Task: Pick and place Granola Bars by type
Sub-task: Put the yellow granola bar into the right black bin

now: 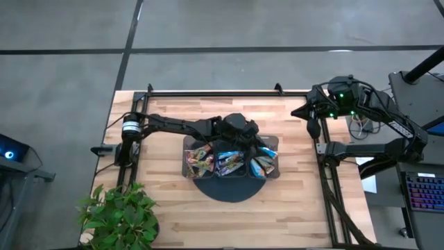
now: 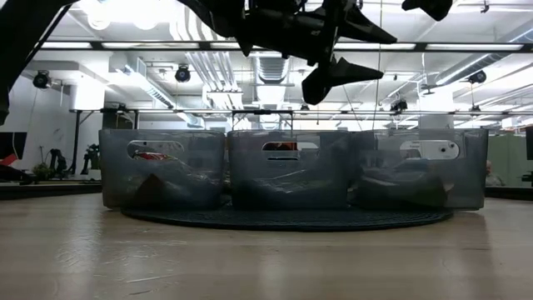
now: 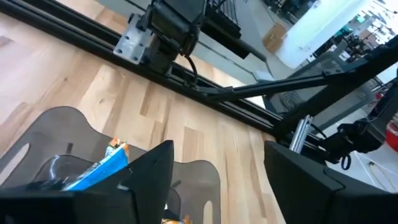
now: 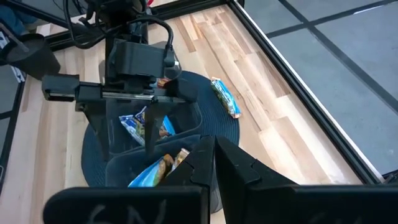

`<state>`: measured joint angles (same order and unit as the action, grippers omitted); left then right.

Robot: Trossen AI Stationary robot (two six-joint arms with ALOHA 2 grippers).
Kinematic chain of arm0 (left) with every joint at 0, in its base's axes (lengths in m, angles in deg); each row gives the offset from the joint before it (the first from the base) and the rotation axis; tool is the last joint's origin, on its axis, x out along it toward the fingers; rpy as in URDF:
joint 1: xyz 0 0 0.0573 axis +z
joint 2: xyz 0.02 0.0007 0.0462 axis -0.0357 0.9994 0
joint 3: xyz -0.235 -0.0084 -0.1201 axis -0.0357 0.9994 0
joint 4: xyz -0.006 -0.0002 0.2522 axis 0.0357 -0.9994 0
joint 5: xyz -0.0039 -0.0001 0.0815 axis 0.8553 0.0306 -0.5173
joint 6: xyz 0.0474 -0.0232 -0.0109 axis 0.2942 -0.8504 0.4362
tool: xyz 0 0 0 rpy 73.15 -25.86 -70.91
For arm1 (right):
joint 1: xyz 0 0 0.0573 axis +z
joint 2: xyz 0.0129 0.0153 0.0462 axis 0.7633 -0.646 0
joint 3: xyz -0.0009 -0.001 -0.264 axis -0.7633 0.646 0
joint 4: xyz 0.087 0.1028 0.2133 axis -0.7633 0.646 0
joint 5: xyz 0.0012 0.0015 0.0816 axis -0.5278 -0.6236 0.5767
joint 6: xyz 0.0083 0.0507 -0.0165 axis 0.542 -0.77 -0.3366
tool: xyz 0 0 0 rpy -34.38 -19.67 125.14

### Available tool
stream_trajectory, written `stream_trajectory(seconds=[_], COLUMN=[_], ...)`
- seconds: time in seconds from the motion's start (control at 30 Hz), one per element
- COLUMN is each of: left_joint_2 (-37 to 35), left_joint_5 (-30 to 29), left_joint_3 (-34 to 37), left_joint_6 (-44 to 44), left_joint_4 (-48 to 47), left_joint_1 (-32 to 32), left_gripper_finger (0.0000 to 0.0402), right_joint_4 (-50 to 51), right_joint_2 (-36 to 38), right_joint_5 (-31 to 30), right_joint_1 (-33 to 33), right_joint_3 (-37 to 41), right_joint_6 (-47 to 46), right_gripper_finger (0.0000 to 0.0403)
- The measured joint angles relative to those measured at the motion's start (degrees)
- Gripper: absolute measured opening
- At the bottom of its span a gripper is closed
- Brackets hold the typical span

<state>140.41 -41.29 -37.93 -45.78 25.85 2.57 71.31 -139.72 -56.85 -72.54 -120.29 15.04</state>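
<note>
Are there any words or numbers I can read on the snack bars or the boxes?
None can be read.
The granola bars have printed wrappers, but the print is too small and blurred to read.
The grey bins show no label.
The keyboard keys are too small to read.

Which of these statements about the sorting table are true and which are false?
1. The left gripper is open above the tray. True.
2. The right gripper holds a granola bar. False: it is shut on nothing, parked at the table's right edge.
3. Every bar is inside the tray. False: one light blue bar lies on the dark mat outside it.
4. A leafy plant stands at a table corner. True.
</note>
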Motion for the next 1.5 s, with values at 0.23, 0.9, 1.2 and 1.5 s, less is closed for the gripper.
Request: stream_trajectory(seconds=[0.23,0.9,1.2,1.5], left_joint_2=[-1.8,-28.9,-46.0,-56.3], left_joint_5=[4.0,-12.0,-21.2,-24.4], left_joint_3=[-3.6,3.7,17.5,25.1], left_joint_6=[-0.8,19.9,19.3,15.6], left_joint_4=[-0.1,-18.7,-17.7,-16.0], left_joint_1=[0.4,3.7,3.8,3.8], left_gripper_finger=[0.0227,0.0001,0.0,0.0], right_joint_4=[-2.1,-14.2,-13.1,4.4], right_joint_2=[-2.6,-14.8,-27.3,-45.5], right_joint_5=[-2.8,4.1,10.2,13.6], right_joint_1=[0.0,-9.0,-11.2,-12.6], right_joint_3=[0.0,-0.8,-10.2,-29.9], right_joint_6=[-1.2,4.4,7.5,15.3], right_gripper_finger=[0.0008,0.0008,0.0053,0.0172])
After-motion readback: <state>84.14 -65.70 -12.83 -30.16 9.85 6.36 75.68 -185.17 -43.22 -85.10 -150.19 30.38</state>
